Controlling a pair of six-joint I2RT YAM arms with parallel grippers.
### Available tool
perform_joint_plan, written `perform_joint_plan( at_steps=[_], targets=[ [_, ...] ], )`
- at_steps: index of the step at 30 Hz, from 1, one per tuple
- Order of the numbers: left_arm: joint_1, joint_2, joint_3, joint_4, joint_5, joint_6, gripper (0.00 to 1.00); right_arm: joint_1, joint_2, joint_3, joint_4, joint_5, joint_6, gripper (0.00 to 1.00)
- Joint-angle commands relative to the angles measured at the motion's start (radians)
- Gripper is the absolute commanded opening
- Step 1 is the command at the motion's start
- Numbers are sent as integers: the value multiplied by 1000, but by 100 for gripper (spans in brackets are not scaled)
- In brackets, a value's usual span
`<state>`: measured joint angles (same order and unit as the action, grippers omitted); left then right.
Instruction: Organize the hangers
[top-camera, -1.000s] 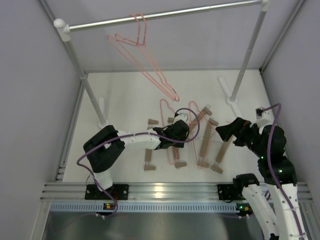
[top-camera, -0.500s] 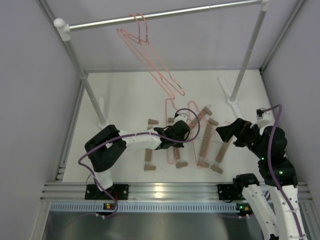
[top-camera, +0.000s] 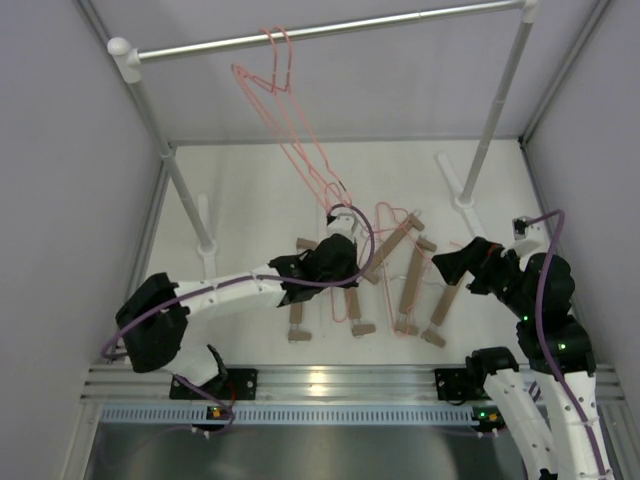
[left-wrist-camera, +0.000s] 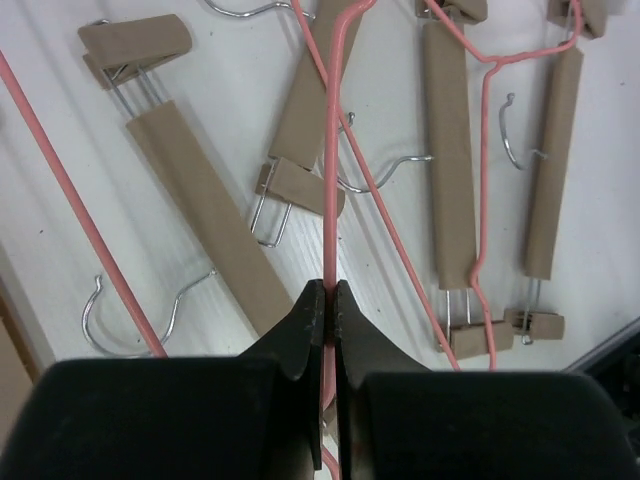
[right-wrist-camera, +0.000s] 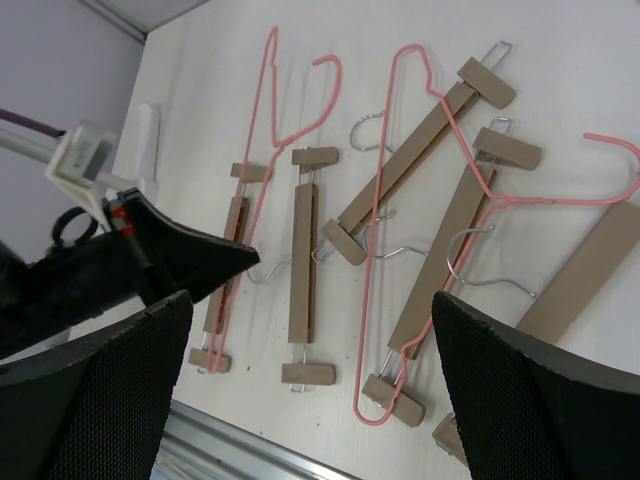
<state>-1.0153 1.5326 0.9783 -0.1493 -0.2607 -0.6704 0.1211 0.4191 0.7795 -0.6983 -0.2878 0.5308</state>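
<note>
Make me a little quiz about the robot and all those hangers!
1. True or false: the left gripper is pinching a pink wire hanger.
2. Pick one: the right gripper is A) open, B) shut tight.
3. Fill the gap: the tan wooden hangers lie on the ___.

Key: 1 true. 2 A. 3 table.

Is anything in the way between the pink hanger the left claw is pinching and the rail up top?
Yes: the pink hangers already on the rail dangle right over the left gripper and the held hanger. Nothing else visible.
</note>
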Motion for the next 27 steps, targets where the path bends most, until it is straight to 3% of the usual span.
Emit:
perform_joint_plan(
  at_steps=[1, 5, 9, 14, 20, 27],
  targets=[
    [0, -132, -78, 34, -28, -50, 0, -9, -8, 20, -17, 7, -20, 99],
    [0, -293, -217, 34, -29, -112, 0, -9, -5, 30, -20, 13, -28, 99],
    [0, -561, -377, 18, -77, -208, 0, -9, 0, 33, -20, 13, -29, 99],
    [1, -840, -477, -117, -167, -299, 0, -9, 7, 32, -18, 12, -29, 100],
    [0, -1174, -484, -262, -270, -380, 0, -8, 1, 29, -27, 6, -31, 99],
    [1, -1267, -429, -286, -311, -382, 0, -9, 14, 37, -30, 1, -32, 99]
  ],
)
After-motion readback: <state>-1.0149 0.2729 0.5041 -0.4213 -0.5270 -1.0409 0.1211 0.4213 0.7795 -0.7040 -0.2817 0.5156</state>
